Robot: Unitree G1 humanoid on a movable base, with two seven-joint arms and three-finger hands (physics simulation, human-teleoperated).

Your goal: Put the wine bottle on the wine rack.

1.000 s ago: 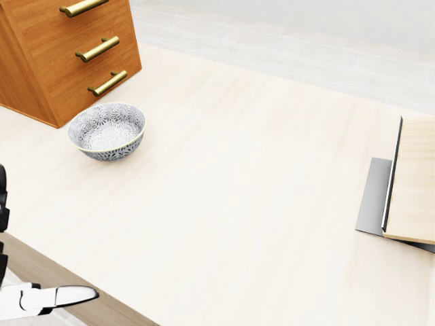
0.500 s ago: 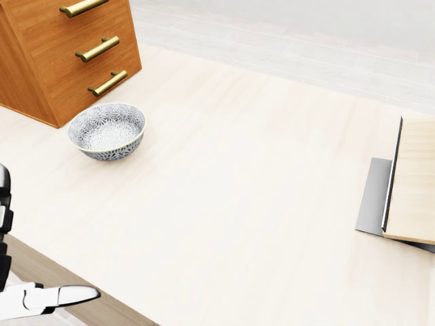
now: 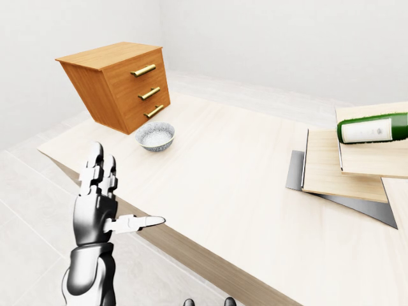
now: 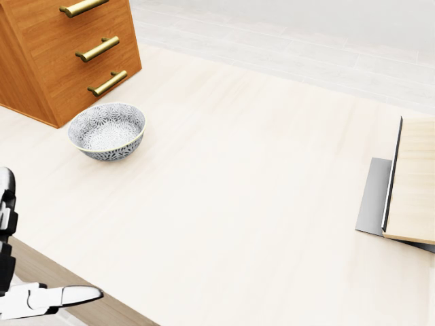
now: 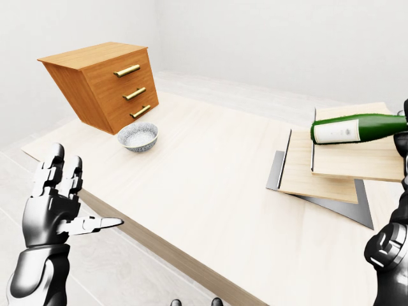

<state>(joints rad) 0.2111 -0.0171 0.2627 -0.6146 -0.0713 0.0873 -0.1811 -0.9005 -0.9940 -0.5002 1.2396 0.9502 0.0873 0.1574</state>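
Note:
The green wine bottle (image 5: 357, 129) with a white label lies level over the top board of the wine rack (image 5: 331, 172), a stepped stack of wooden boards on a grey metal base, at the right of the right-eye view. My right hand (image 5: 403, 127) is at that view's right edge, with dark fingers above and below the bottle's neck, closed round it. Whether the bottle rests on the board or hangs just above it I cannot tell. My left hand (image 3: 121, 194) is open and empty, raised beside the table's near edge, far to the left of the bottle.
A pale wooden table (image 3: 242, 178) carries a patterned bowl (image 4: 107, 130) and a wooden drawer chest (image 3: 121, 80) with brass handles at its upper left. The rack's edge shows at the right of the head view (image 4: 411, 183). Tiled floor lies around the table.
My left hand has drifted slightly in the head view, thumb a little to the right. The bowl, chest and rack have not moved.

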